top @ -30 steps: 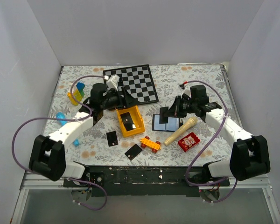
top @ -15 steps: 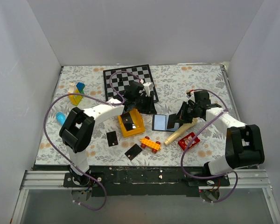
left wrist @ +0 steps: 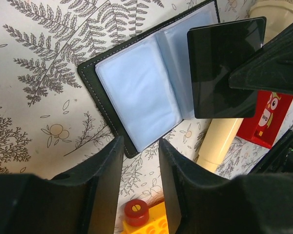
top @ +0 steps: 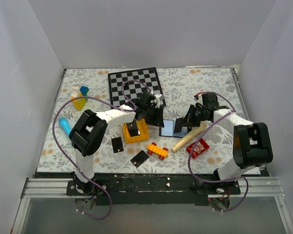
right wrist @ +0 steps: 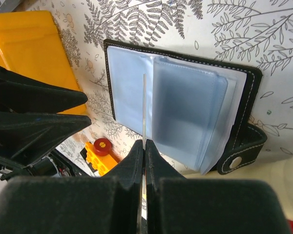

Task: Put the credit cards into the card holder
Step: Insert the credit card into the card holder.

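We find the small black folding card holder (right wrist: 180, 107) lying open on the fern-printed table (right wrist: 234, 29), blue-grey pockets upward. The right pincer (right wrist: 144, 146) is clamped on 1 thin flat black credit card (left wrist: 224, 68), held edge-on over the holder. The left pincer (left wrist: 140, 146) stands open and empty, just beside the holder's edge. We recommend levelling the card, aligning its leading edge with 1 pocket mouth and sliding slowly while the left pincer pins the cover.
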Controlling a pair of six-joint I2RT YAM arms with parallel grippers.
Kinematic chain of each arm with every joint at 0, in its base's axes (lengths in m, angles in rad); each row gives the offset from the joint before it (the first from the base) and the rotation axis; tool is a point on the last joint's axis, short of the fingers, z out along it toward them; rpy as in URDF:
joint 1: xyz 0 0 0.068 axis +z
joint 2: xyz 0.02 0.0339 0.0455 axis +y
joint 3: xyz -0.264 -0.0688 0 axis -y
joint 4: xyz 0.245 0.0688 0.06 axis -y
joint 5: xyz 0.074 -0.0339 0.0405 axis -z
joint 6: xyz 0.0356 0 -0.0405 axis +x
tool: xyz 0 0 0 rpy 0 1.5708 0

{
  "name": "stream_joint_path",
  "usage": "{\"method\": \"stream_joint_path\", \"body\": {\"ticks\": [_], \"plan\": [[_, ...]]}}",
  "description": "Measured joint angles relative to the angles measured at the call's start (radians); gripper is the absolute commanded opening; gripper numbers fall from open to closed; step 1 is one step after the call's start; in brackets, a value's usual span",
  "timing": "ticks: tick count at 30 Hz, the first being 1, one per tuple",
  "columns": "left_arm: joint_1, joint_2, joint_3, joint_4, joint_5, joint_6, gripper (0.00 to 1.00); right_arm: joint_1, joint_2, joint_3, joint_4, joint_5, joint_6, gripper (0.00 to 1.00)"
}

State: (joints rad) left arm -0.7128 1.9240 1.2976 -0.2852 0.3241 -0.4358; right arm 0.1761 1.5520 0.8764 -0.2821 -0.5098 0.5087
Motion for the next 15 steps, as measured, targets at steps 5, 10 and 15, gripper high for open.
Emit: {"method": "stream_joint_path", "body": {"ticks": [5,10,15], "plan": [[-0.003,0.026,0.000,-0.001,-0.004,0.000,0.34,0.000,0.032,0.006,0.016,-0.011,-0.019,0.01],[-0.004,0.040,0.000,0.001,-0.013,-0.002,0.34,0.000,0.043,0.012,0.026,-0.016,-0.042,0.01],[-0.004,0.040,-0.006,0.021,-0.013,-0.005,0.35,0.000,0.058,0.020,0.037,-0.017,-0.062,0.01]]}}
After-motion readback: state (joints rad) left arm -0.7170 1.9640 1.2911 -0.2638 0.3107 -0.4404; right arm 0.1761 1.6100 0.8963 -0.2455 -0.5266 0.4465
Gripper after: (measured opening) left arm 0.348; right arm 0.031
